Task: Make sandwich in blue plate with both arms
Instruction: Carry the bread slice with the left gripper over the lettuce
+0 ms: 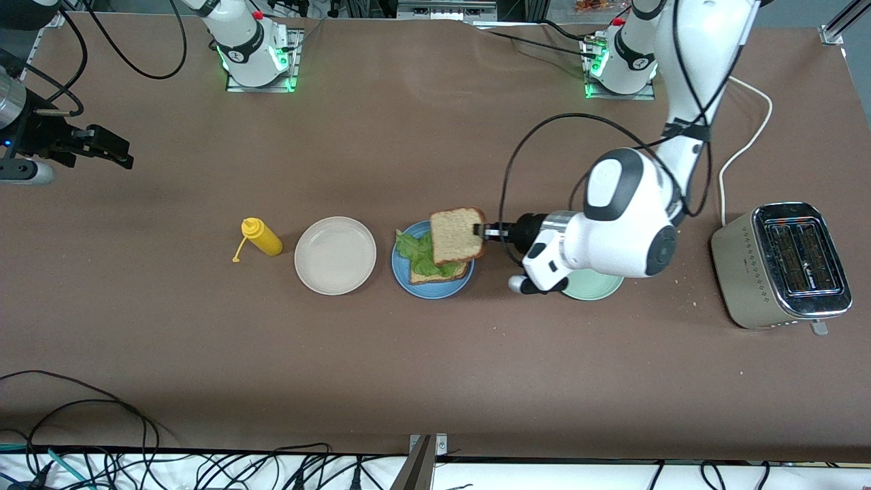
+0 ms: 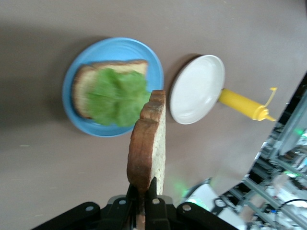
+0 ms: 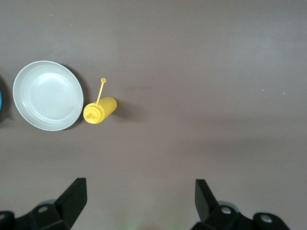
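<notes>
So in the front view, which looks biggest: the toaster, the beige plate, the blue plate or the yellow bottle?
1. Toaster, clearly the largest.
2. Beige plate and blue plate: they look about alike, so no ranking between them.
3. Yellow bottle, the smallest.

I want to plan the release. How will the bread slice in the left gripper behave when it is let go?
Pinched at one edge by the left gripper, the bread slice keeps its shape, so it seems fairly stiff and light. Dropped onto the crinkled lettuce, it may settle unevenly.

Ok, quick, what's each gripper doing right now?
Left gripper: closed on the top bread slice, over the blue plate.
Right gripper: open, empty, waiting at the right arm's end of the table.
</notes>
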Robot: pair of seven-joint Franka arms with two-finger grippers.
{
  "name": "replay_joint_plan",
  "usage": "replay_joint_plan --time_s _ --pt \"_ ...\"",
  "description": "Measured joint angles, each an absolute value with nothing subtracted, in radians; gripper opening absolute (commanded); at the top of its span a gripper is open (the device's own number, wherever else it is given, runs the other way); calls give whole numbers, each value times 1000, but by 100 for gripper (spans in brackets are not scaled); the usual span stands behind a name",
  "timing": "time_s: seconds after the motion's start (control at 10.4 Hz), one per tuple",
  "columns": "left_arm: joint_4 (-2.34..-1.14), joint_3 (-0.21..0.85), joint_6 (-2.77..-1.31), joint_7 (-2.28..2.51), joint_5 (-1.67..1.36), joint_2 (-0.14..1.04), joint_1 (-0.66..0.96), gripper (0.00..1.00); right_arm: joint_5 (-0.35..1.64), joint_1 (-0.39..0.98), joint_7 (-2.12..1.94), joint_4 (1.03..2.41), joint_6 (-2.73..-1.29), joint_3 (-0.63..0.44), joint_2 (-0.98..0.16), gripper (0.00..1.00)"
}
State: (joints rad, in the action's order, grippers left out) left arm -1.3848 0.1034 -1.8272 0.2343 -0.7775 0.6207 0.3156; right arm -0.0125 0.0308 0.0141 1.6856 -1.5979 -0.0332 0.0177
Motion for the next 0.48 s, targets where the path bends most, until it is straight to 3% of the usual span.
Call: replay_joint_plan --time_s 0.48 --pt "-1384 103 -2009 268 -814 707 437 0 -11 33 14 1683 -1597 -27 18 100"
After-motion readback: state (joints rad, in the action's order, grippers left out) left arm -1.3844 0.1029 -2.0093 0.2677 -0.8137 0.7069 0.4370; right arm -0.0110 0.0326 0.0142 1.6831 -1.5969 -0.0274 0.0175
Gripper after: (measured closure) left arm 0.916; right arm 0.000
